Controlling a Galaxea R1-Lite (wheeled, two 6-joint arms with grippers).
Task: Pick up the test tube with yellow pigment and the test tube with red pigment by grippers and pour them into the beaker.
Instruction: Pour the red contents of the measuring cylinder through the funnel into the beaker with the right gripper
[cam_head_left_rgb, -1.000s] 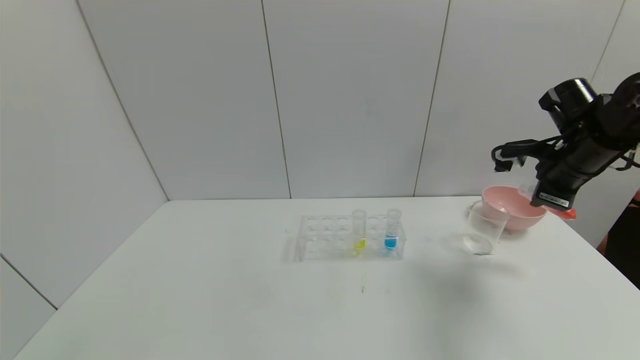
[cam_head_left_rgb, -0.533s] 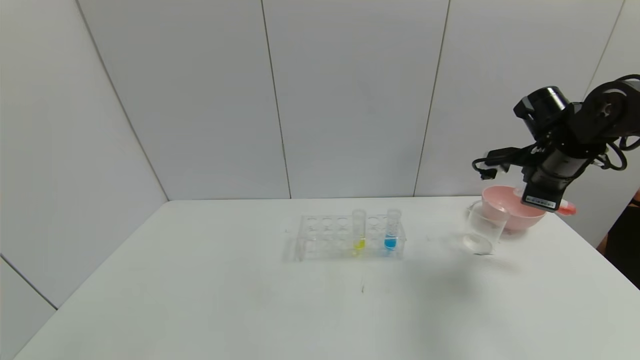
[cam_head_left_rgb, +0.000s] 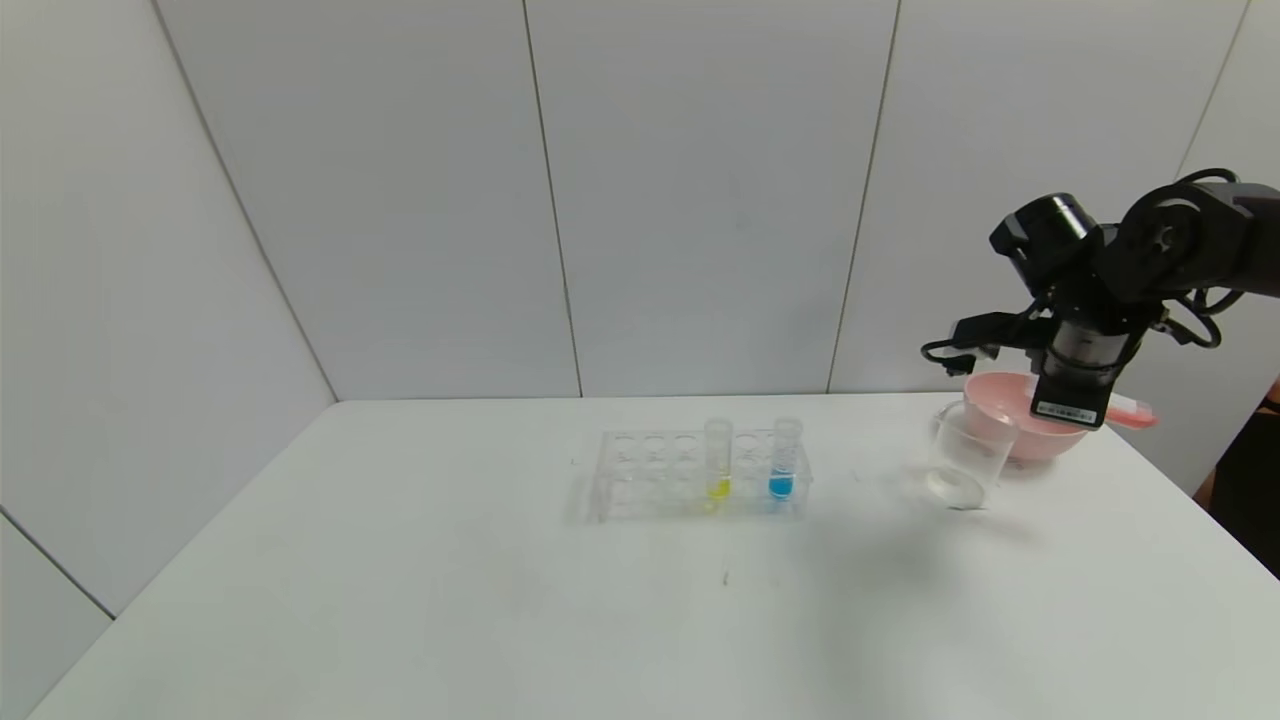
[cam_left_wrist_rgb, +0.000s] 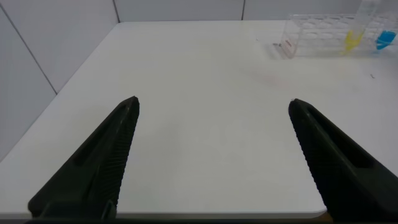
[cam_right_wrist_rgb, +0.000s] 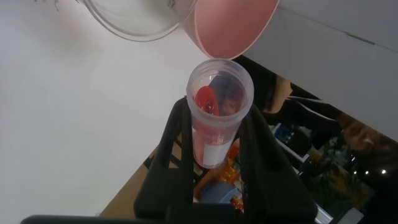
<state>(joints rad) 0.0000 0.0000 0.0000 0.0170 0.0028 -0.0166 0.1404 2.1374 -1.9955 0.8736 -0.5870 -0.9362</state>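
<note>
The right arm is reaching in from the right side of the head view, its elbow and wrist raised above the far right end of the white table (cam_head_left_rgb: 400, 600), with the forearm bending downward so that the right gripper (cam_head_left_rgb: 1075, 405) is hanging over the pink bowl (cam_head_left_rgb: 1000, 400). Its fingers (cam_right_wrist_rgb: 177, 146) are clamping the test tube with red pigment (cam_right_wrist_rgb: 217, 112) on both sides. The tube is lying tilted, nearly level, its red tip (cam_head_left_rgb: 1135, 415) sticking out to the right of the gripper beyond the bowl's rim. In the right wrist view the tube's open mouth is facing the bowl's edge, and red liquid is showing inside it.

The beaker (cam_head_left_rgb: 968, 455) is standing upright on the table just in front of the bowl and to its left, touching or nearly touching it.

The test tube with yellow pigment (cam_head_left_rgb: 718, 460) is standing upright in the clear tube rack (cam_head_left_rgb: 640, 475) at mid-table, beside a tube with blue liquid (cam_head_left_rgb: 785, 460).

The left gripper (cam_left_wrist_rgb: 211, 155) is hovering over the near left part of the table, its fingers spread wide apart and holding nothing.
</note>
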